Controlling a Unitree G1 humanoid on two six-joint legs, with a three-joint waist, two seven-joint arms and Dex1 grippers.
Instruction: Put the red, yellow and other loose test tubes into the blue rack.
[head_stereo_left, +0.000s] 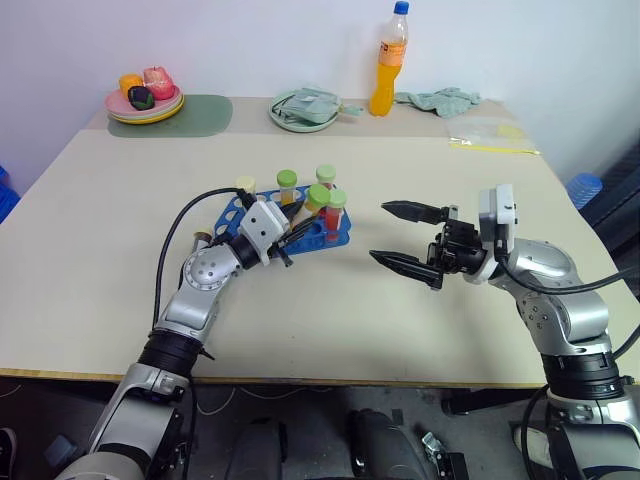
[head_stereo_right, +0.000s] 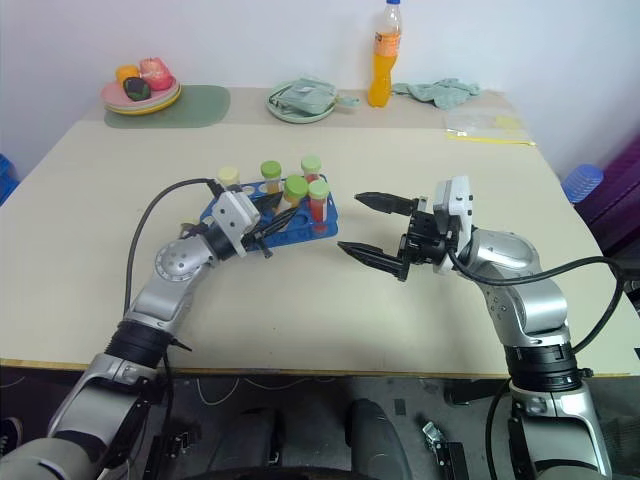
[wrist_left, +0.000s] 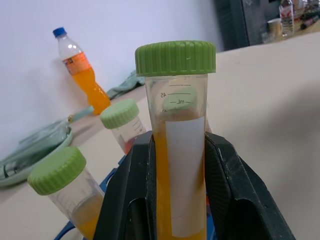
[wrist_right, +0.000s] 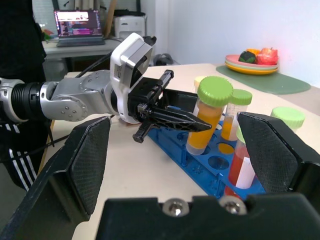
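The yellow tube (wrist_right: 209, 120), clamped in your left hand (head_stereo_left: 283, 238) over the blue rack (wrist_right: 200, 162), could knock neighbouring tubes if lowered off-centre; right hand (head_stereo_left: 405, 240) waits wide.

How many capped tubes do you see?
5, all at the rack: pale-capped one left, two green-capped at back, red one right, orange one in left tool. More may be hidden.

The left end effector (head_stereo_left: 287, 243) is clamped shut, while the right end effector (head_stereo_left: 407, 240) points leftward, fingers spread wide.
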